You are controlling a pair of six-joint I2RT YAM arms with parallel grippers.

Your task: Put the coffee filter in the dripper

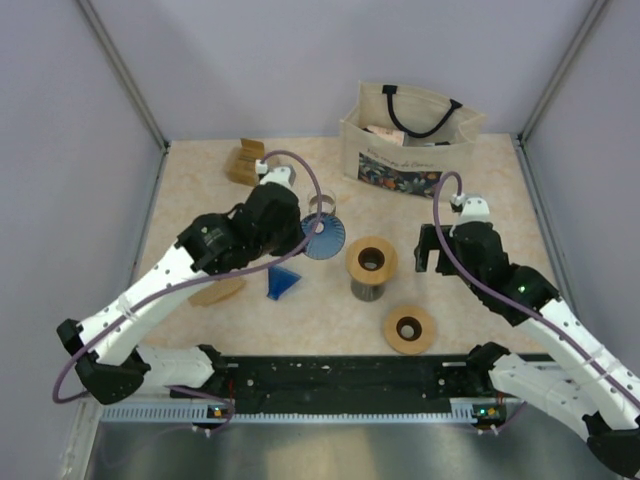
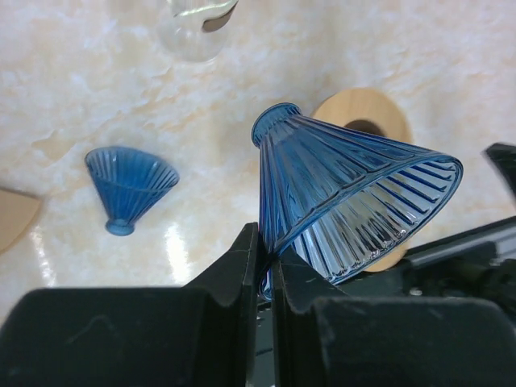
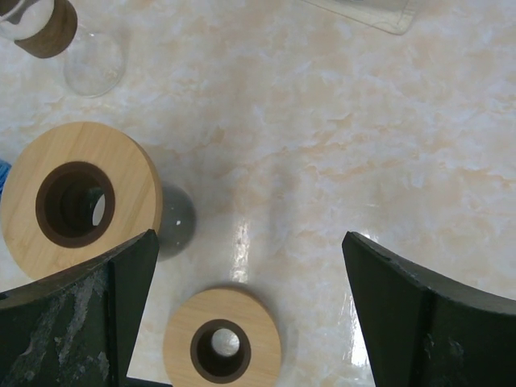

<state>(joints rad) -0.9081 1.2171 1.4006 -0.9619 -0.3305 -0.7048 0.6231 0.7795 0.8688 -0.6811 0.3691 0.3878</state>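
Left claw [image 2: 266,242] pinches ribbed blue glass cone dripper [image 2: 355,201] by thin rim: slip risk. Right claw [image 3: 248,238], three o'clock, open, empty.

carafe [image 2: 193,32]: cut off by my left wrist view's top edge, blurred
coffee filter [image 2: 14,230]: only a tan corner shows at that view's left edge
dripper [image 2: 355,201]: lower rim hidden behind my left pincer [image 2: 264,250]
wooden ring [image 2: 395,121]: mostly hidden behind the dripper
tote bag [image 1: 410,140]: contents too small to tell

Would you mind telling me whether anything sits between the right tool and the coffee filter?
Yes: the wooden-topped stand and the lying blue dripper sit between the right tool and the coffee filter.
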